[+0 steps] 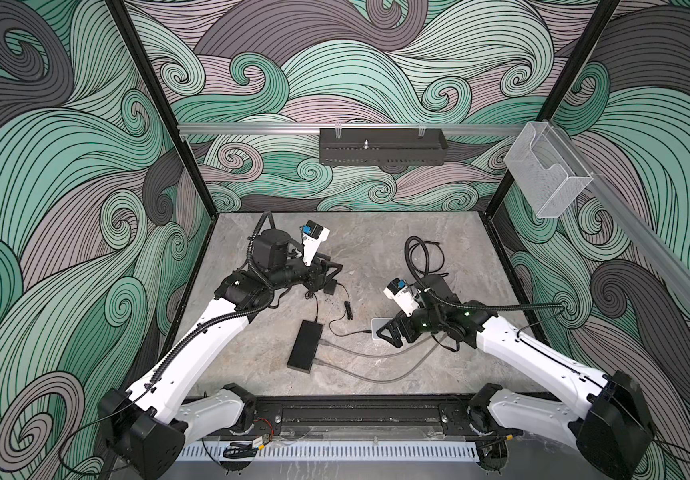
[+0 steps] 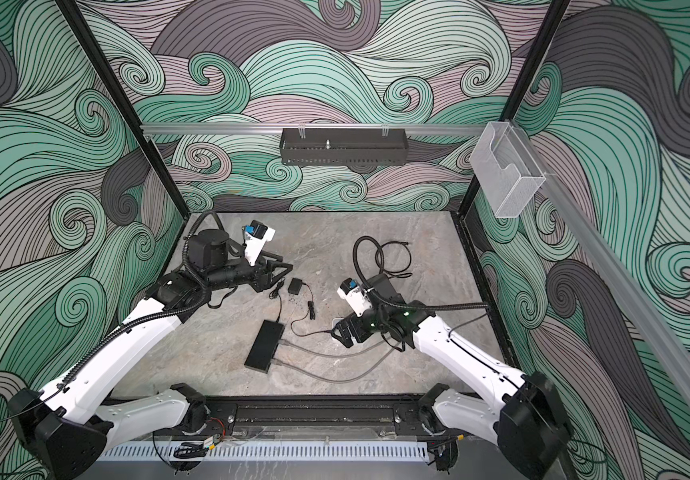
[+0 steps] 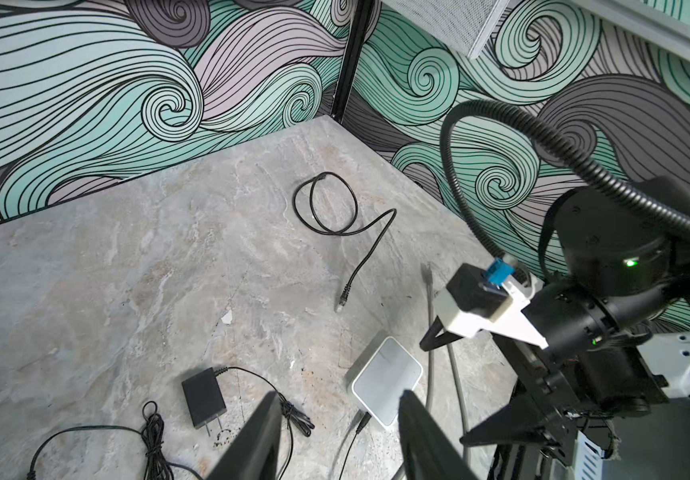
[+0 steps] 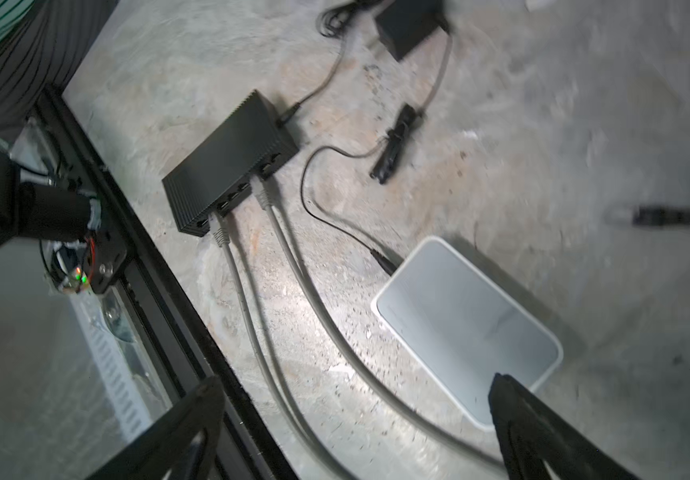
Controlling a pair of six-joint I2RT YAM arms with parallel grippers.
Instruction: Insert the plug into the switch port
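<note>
Grey tabletop [image 1: 376, 257] carries everything. L end effector [image 3: 340, 395] hovers at the back left near the adapter [image 3: 204, 397], fingers apart, nothing btwn them. R end effector [image 4: 356, 378] hangs over the white router [image 4: 468, 328], fingers spread wide, empty. Black switch [image 1: 305, 347] lies front-centre, ports facing the router. Two grey cables [image 4: 318, 299] run from it across the tabletop twd the R arm. Black cable [image 3: 326, 208] coils at the back right, well apart from the switch. Both grey plugs [image 4: 266, 195] sit in switch ports. The black cable's plug [image 3: 341, 305] lies loose on the tabletop.
</note>
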